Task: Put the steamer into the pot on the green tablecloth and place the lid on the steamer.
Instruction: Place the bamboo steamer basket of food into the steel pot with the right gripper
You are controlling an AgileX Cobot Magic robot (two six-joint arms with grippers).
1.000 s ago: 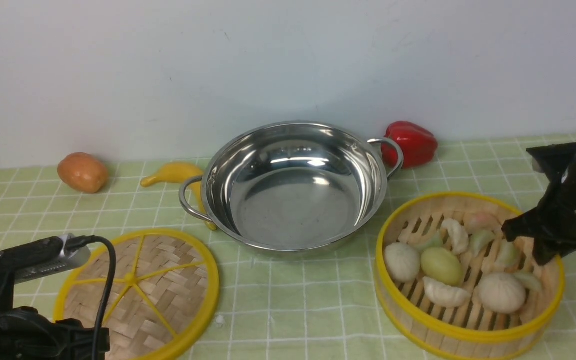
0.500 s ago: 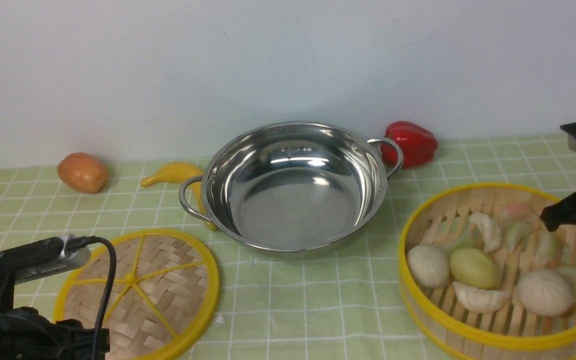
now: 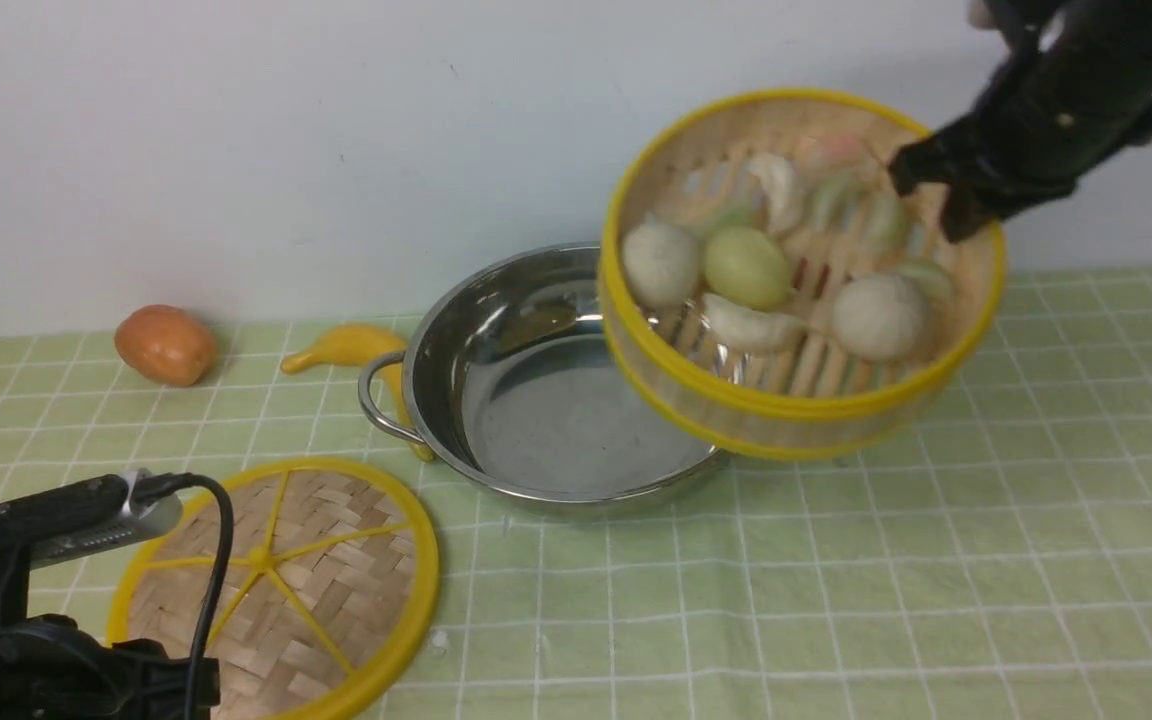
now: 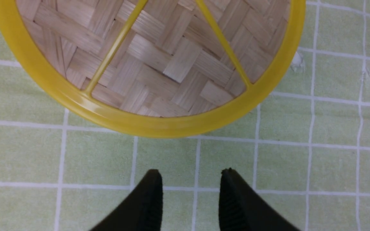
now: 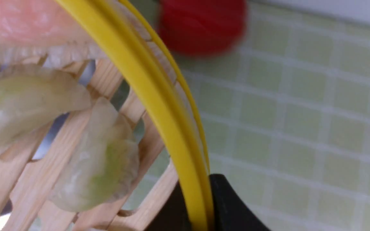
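My right gripper (image 3: 946, 195) is shut on the far right rim of the steamer (image 3: 736, 395), a bamboo basket with yellow rims holding several dumplings and buns. It holds the steamer in the air, tilted toward me, over the right part of the pot (image 3: 536, 400). In the right wrist view the yellow rim (image 5: 159, 106) sits between the black fingers (image 5: 233, 208). The lid (image 3: 276, 590) lies flat on the green tablecloth (image 3: 836, 580) at the front left. My left gripper (image 4: 189, 175) is open and empty just short of the lid's rim (image 4: 159, 125).
A potato (image 3: 165, 344) and a yellow banana (image 3: 346, 347) lie left of the pot near the wall. A red pepper (image 5: 201, 25) lies on the cloth behind the pot, hidden by the steamer in the front view.
The right gripper has lifted the steamer off the cloth at the right and carried it up and to the left, over the pot's right side. The left arm has not moved.
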